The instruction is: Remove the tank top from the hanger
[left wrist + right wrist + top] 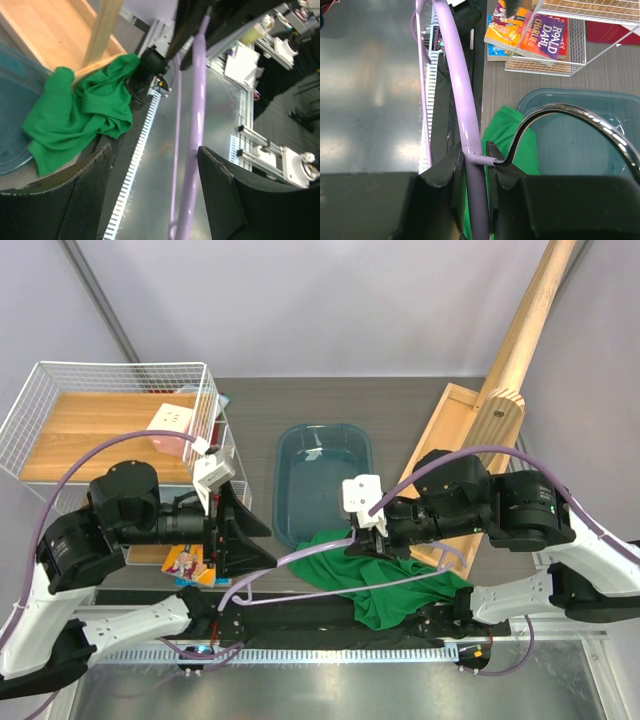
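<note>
At the near edge of the table, right of centre: 1 tank top point(390, 590), bright green, crumpled in a loose heap. Part of it lies against the corner of the blue tub point(325, 470), and it sits just beside the wooden tray point(450, 440).

Item: 1 hanger point(455, 75), lilac, with its silver hook point(570, 110) arching over the tub. It is held above the cloth. Whether any part of it sits inside the cloth cannot be made out.

Item: right gripper point(473, 155), fingers pressed together on the hanger at the joint where hook meets bar.

Item: left gripper point(155, 150), fingers spread wide and gripping nothing. 1 lilac arm of the hanger runs through the gap, nearer 1 finger. Whether it touches cannot be told.

Far left: 1 white wire basket point(30, 410) with a wooden floor, holding 1 small white box point(170, 425). Books point(530, 32) are stacked beneath its near corner.

Far right: 1 thick wooden pole point(525, 320), leaning up from the tray.
</note>
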Controlling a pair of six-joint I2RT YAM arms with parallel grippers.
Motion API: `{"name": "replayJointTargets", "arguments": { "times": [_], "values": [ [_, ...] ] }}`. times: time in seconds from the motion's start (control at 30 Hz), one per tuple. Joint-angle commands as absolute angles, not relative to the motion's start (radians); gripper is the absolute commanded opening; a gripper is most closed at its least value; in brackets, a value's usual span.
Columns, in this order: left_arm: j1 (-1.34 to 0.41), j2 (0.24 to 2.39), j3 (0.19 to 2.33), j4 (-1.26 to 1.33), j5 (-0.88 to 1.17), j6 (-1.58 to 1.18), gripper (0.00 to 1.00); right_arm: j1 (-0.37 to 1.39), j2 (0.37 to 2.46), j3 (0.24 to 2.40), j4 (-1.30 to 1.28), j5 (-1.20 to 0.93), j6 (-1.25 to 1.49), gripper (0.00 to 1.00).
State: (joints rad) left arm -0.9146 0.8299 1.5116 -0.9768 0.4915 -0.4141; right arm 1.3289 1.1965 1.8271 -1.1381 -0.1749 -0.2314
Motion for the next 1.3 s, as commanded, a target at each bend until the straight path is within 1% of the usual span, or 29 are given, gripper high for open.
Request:
{"name": "replayJointTargets", "arguments": {
  "times": [0.0, 0.1, 0.2, 0.33, 0.4, 0.5, 0.53, 0.57, 0.6, 0.63, 0.67, 0.7, 0.73, 0.77, 0.83, 0.87, 0.93, 0.97, 1.0, 1.03, 1.07, 1.1, 1.13, 1.27],
  "values": [
    [-0.914, 0.799, 1.509, -0.925, 0.668, -0.411, 0.69, 1.335, 1.178, 1.845, -1.077, -0.155, -0.219, 0.01],
    [-0.914, 0.776, 1.508, -0.902, 0.721, -0.419, 0.71, 1.335, 1.177, 1.838, -1.069, -0.15, -0.221, 0.01],
    [-0.914, 0.79, 1.499, -0.91, 0.758, -0.416, 0.71, 1.335, 1.173, 1.839, -1.048, -0.16, -0.229, 0.01],
    [-0.916, 0.798, 1.48, -0.945, 0.765, -0.397, 0.66, 1.335, 1.177, 1.87, -1.035, -0.135, -0.245, 0.01],
    [-0.916, 0.805, 1.483, -0.963, 0.752, -0.385, 0.66, 1.336, 1.181, 1.879, -1.025, -0.132, -0.247, 0.01],
    [-0.914, 0.836, 1.531, -1.035, 0.7, -0.35, 0.52, 1.336, 1.184, 1.887, -1.014, -0.144, -0.247, 0.01],
    [-0.916, 0.844, 1.542, -1.064, 0.665, -0.347, 0.4, 1.335, 1.186, 1.89, -1.014, -0.144, -0.247, 0.01],
    [-0.916, 0.85, 1.569, -1.077, 0.637, -0.342, 0.33, 1.335, 1.186, 1.888, -1.015, -0.141, -0.245, 0.01],
    [-0.916, 0.857, 1.58, -1.089, 0.606, -0.339, 0.18, 1.336, 1.186, 1.888, -1.015, -0.138, -0.242, 0.01],
    [-0.914, 0.859, 1.589, -1.116, 0.525, -0.337, 0.09, 1.335, 1.184, 1.885, -1.012, -0.134, -0.239, 0.01],
    [-0.916, 0.856, 1.595, -1.12, 0.488, -0.339, 0.01, 1.335, 1.177, 1.884, -1.008, -0.124, -0.235, 0.01],
    [-0.914, 0.83, 1.591, -1.115, 0.454, -0.347, 0.0, 1.335, 1.172, 1.881, -0.997, -0.097, -0.218, 0.01],
    [-0.914, 0.813, 1.577, -1.1, 0.415, -0.353, 0.0, 1.335, 1.166, 1.878, -0.989, -0.074, -0.207, 0.05],
    [-0.914, 0.787, 1.563, -1.059, 0.388, -0.359, 0.0, 1.335, 1.148, 1.875, -0.977, -0.049, -0.192, 0.24],
    [-0.916, 0.743, 1.539, -1.037, 0.33, -0.374, 0.0, 1.335, 1.12, 1.846, -0.922, 0.038, -0.131, 0.41],
    [-0.916, 0.735, 1.543, -1.046, 0.315, -0.376, 0.0, 1.336, 1.085, 1.83, -0.901, 0.057, -0.105, 0.59],
    [-0.914, 0.721, 1.569, -1.075, 0.258, -0.379, 0.0, 1.335, 1.051, 1.784, -0.841, 0.09, -0.046, 0.76],
    [-0.914, 0.719, 1.581, -1.087, 0.243, -0.374, 0.0, 1.335, 1.034, 1.752, -0.822, 0.089, -0.035, 0.87],
    [-0.914, 0.719, 1.609, -1.103, 0.221, -0.371, 0.0, 1.335, 0.991, 1.732, -0.774, 0.086, -0.025, 0.94],
    [-0.916, 0.722, 1.626, -1.117, 0.2, -0.367, 0.0, 1.335, 0.968, 1.712, -0.746, 0.078, -0.006, 0.98],
    [-0.914, 0.723, 1.652, -1.143, 0.181, -0.361, 0.0, 1.335, 0.925, 1.68, -0.695, 0.06, -0.003, 1.0],
    [-0.914, 0.727, 1.667, -1.147, 0.178, -0.354, 0.0, 1.335, 0.91, 1.674, -0.675, 0.036, -0.003, 1.0],
    [-0.914, 0.733, 1.675, -1.147, 0.175, -0.35, 0.0, 1.336, 0.898, 1.671, -0.66, -0.041, -0.003, 1.0],
    [-0.914, 0.788, 1.732, -1.132, 0.134, -0.327, 0.0, 1.335, 0.838, 1.701, -0.545, -0.225, 0.051, 1.0]
  ]
}}
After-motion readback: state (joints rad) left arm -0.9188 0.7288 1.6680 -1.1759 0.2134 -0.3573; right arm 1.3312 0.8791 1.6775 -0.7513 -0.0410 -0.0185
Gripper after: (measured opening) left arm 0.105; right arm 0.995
